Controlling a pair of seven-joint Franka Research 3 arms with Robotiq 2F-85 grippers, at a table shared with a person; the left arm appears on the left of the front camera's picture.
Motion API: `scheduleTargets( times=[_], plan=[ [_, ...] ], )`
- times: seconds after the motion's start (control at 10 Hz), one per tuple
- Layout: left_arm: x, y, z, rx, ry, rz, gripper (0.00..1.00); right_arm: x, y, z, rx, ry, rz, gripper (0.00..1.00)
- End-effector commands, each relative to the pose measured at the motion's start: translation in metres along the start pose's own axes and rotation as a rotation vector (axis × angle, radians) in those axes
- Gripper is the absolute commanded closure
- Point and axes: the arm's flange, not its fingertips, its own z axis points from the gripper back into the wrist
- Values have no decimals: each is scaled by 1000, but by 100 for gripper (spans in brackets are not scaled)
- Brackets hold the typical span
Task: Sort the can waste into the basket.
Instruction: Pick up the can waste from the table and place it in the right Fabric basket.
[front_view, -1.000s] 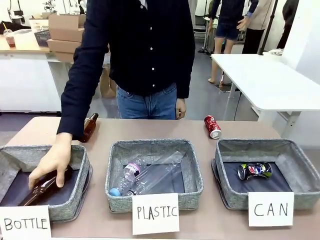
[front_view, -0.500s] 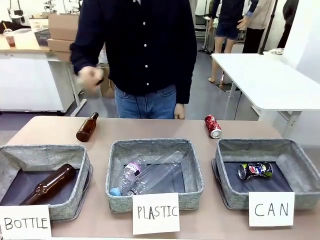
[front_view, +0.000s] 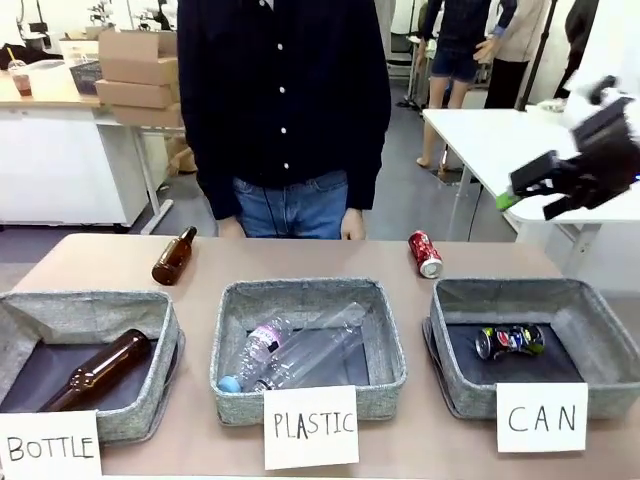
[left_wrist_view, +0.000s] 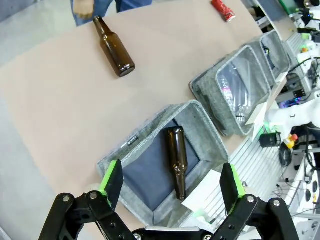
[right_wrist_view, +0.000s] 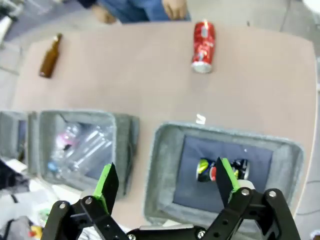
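One can is already sorted: the black can (front_view: 509, 341) lies on its side on the dark floor of the basket (front_view: 600, 330) that stands behind the card (front_view: 541, 417) marked CAN. The red can (front_view: 425, 253) lies on its side on the bare table (front_view: 300, 262), just beyond the basket's far-left corner and clear of its wall. The step in hand looks to be the approach to this second can. The right gripper (front_view: 528, 192) hangs in the air high above and beyond the basket's far-right side. Its fingers are spread wide with nothing between them, and its wrist view looks down past the basket to the red can. The left gripper (left_wrist_view: 171, 180), also spread and empty, hovers far to the left of the basket, over the bottle basket (left_wrist_view: 125, 157) where a brown bottle (left_wrist_view: 176, 160) lies. The right gripper is the nearer one, so the next move probably falls to it. It should cross the basket's far rim, turn to straddle the can's narrow body and come down. Then it can close, lift and let go inside the basket. The dented can may roll at first touch. The person's hand (front_view: 352, 225) hangs at the table edge, farther from the basket than the red can, and needs room.
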Motion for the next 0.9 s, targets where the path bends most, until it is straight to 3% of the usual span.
scheduleTargets(
  times=[0.0, 0.2, 0.3, 0.6, 0.8],
  plan=[
    [-2, -2, -1, 14, 2, -9, 0, -4, -4, 19, 35, -39, -32, 0],
    [-2, -2, -1, 14, 2, -9, 0, 1, -1, -3, 3, 5, -1, 0],
    [-2, -2, -1, 14, 2, -9, 0, 19, -6, -16, -56, -10, -7, 0],
    [-2, -2, -1, 14, 2, -9, 0, 114, -1, -121, -103, 97, 121, 0],
    [-2, -2, -1, 14, 2, -9, 0, 147, 2, -188, -152, 159, 84, 0]
  ],
)
